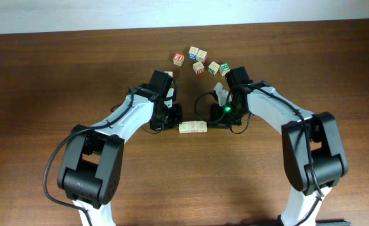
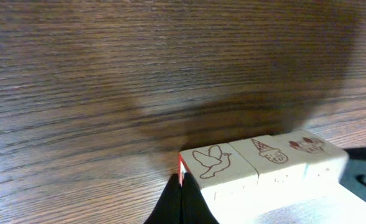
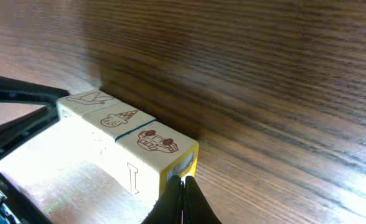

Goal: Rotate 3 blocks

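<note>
- Dark wood-grain table (image 1: 59, 75) fills every view.
- Three pale blocks (image 1: 192, 128) lie in the middle of it, between the two arms, in a tight row with their faces touching.
- From the left arm's end the row runs dove block (image 2: 215, 165), cone block (image 2: 267, 151), car block (image 2: 306, 148). The car block's outer end is yellow.
- The left gripper (image 2: 182, 199) has its fingers pressed fully together and holds nothing. Its joined tip sits at the red-edged outer end of the dove block and appears to touch it.
- The right gripper (image 3: 183, 200) is closed the same way, also empty, with its tip against the yellow end.
- Closed fingers make one stiff point, which probably suits pushing better than an open pair.
- With one tip at each end, the row looks trapped between the arms so that it can be swung round as one piece.
- The turn seems only set up, since the row lies square to the table edge.
- Loose printed blocks (image 1: 200, 59) with red, blue and green faces sit scattered farther back, well apart from the row.
- A push off the row's centre line could buckle it where the blocks meet.
</note>
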